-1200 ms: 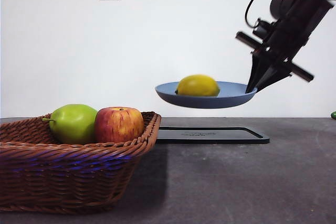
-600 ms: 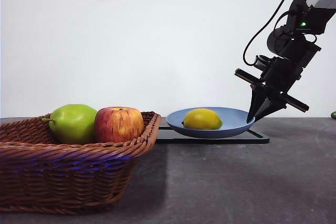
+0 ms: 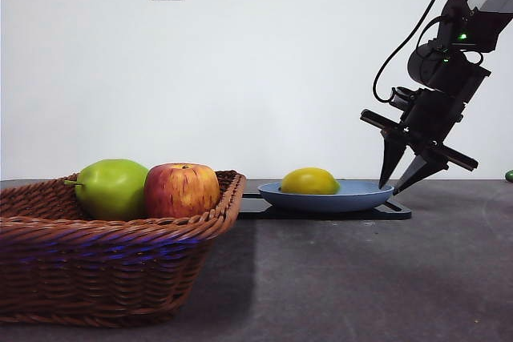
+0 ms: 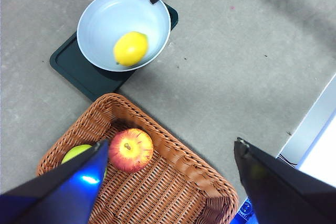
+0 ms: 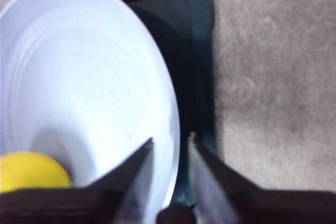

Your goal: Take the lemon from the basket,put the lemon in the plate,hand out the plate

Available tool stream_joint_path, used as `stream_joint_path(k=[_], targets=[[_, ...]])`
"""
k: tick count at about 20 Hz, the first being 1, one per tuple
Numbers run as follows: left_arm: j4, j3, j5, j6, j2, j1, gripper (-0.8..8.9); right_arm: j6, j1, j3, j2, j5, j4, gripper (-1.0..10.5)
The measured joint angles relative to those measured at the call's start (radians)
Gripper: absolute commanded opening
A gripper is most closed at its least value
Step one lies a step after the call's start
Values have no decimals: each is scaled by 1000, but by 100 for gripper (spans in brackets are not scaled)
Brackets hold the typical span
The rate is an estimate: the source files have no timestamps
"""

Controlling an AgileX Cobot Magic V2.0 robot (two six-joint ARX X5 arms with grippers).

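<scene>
The plate (image 3: pixel 327 196) rests on the black tray (image 3: pixel 393 211) on the table (image 3: pixel 361 278), with the lemon (image 3: pixel 310 181) lying in it toward the side nearest the basket (image 3: pixel 112 270). From the left wrist camera, the lemon sits at about 5 o'clock of the plate's centre, close to the sloping wall, not in the middle.

The right end effector (image 3: pixel 406 179) straddles the plate's rim at the far side from the basket, its jaws spread narrowly with the rim in the gap; in its own wrist view one jaw stands over the inside of the dish and the other outside, neither clearly pressing on it. So nothing is gripped at present. The left end effector (image 4: pixel 168 153) hangs high above the basket, spread wide and empty.

Risks, as I judge them:
- A one-sided pinch on a thin rim gives little hold; if the jaws close shallow, the plate may pivot and droop on lifting.
- The lemon is smooth, round and off-centre, so any tilt could roll it toward the low edge and out.
- The plate overhangs the tray slightly, so a nudge from either jaw could slide it before the grip is firm.
- The red apple (image 3: pixel 182 190) and green pear (image 3: pixel 112 188) in the basket are well apart and unlikely to interfere.
</scene>
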Motion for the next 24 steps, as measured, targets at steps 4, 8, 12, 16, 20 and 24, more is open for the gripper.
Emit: stream_joint_path(k=[4,8,12,16,20,24], targets=[[0,0,-5,0,0,0,415,0,-3,8,0,-1,0,211],[0,0,-147,0,6,0,372,-21,-7,8,-80,-1,-31,205],[4,0,-346,2,44,23,78,-90,-11,10,-290,-3,-118,83],[82,0,-359,55,46,110,6,-181,14,15,-461,3,-223,2],[123,0,-194,93,45,298,6,-224,106,-1,-624,158,-204,2],[157,-1,74,111,34,486,6,-240,189,-132,-835,237,-66,2]])
